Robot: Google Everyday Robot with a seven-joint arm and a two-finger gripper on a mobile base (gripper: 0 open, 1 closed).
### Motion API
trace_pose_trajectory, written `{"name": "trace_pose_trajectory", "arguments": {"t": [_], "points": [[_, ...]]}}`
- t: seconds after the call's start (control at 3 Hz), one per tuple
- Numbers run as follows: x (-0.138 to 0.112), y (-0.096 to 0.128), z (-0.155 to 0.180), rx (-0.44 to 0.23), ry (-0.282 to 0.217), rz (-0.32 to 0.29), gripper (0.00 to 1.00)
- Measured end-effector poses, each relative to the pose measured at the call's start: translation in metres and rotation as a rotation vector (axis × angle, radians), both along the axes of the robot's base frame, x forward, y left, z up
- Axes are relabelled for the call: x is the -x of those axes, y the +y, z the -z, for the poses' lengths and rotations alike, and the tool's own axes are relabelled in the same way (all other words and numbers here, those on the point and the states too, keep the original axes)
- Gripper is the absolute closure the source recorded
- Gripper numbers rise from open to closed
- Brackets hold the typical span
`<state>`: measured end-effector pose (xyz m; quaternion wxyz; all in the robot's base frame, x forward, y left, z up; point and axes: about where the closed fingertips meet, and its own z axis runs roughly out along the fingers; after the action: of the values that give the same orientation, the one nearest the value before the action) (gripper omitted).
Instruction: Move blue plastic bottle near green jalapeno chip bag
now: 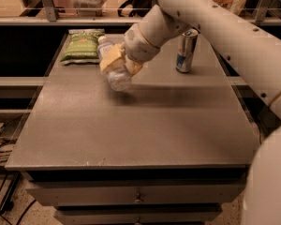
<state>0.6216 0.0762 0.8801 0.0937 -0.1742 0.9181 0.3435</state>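
Note:
The blue plastic bottle (113,68) is clear with a white cap. It is held tilted, cap pointing toward the back left, a little above the table. My gripper (118,62) is shut on the bottle, its yellowish fingers (110,58) wrapped around the bottle's middle. The green jalapeno chip bag (83,45) lies flat at the table's back left corner, just left of the bottle's cap. The white arm reaches in from the upper right.
A silver-blue metal can (186,50) stands upright at the back right of the grey table (131,125). A shelf rail runs behind the table. Drawers sit under the table's front edge. Cables lie on the floor at the left.

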Motion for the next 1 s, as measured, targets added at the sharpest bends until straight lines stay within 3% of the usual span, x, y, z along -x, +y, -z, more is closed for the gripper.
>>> {"name": "trace_pose_trajectory", "arguments": {"t": [0.33, 1.0], "points": [[-0.021, 0.011, 0.011, 0.003, 0.02, 0.021, 1.0], [-0.044, 0.008, 0.024, -0.03, 0.024, 0.171, 0.59]]}}
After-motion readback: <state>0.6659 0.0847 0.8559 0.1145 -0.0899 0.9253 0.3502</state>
